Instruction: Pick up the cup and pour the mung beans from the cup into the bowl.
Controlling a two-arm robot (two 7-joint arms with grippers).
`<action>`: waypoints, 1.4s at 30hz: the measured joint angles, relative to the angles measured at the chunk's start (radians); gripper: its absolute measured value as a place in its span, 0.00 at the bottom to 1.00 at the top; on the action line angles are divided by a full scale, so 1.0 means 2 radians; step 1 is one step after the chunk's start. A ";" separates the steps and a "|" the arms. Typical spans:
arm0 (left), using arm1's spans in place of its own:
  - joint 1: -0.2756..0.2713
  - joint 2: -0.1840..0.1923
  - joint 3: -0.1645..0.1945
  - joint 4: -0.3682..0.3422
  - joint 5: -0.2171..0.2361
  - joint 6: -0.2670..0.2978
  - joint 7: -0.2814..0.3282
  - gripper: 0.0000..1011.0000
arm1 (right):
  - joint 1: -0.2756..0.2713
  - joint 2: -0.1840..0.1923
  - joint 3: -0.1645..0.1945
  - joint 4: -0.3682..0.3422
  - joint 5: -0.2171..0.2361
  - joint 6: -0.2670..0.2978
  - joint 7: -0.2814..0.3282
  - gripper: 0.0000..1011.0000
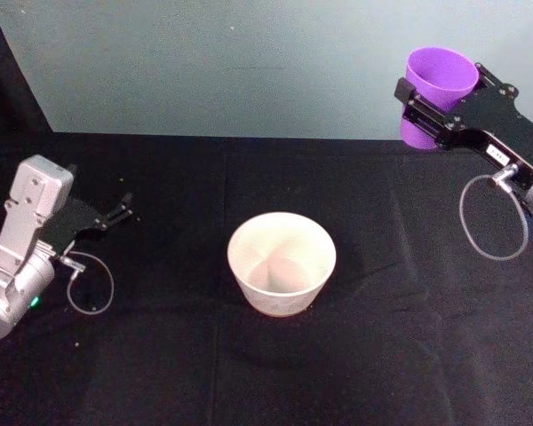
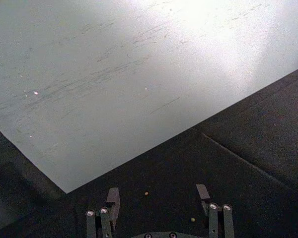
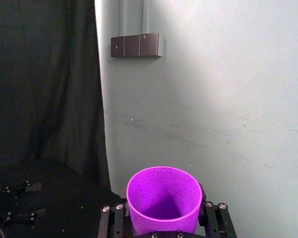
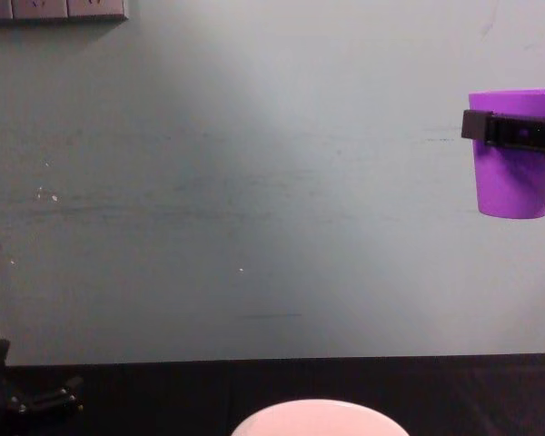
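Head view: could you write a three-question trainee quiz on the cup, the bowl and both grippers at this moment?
1. Which gripper clamps the cup? A) left B) right C) neither
2. True or false: the cup is upside down.
3. Fill in: left of the bowl, the left gripper has its fingers ___ (open/shut).

Key: 1 B, the right gripper holds it. 2 False, it is upright, high above the table and right of the bowl. 3 open.

Purple cup point(image 1: 441, 78) sits upright, clamped aloft in my right gripper point(image 1: 435, 105), well apart from the pale, upright bowl point(image 1: 277, 297).
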 joint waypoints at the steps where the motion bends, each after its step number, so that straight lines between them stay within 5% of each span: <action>1: 0.000 0.000 0.000 0.000 0.000 0.000 0.000 0.99 | 0.000 0.000 0.000 0.000 0.000 0.000 0.000 0.73; 42: 0.000 0.000 0.000 0.000 0.000 0.000 0.000 0.99 | 0.000 0.000 0.000 0.000 0.000 0.000 0.000 0.73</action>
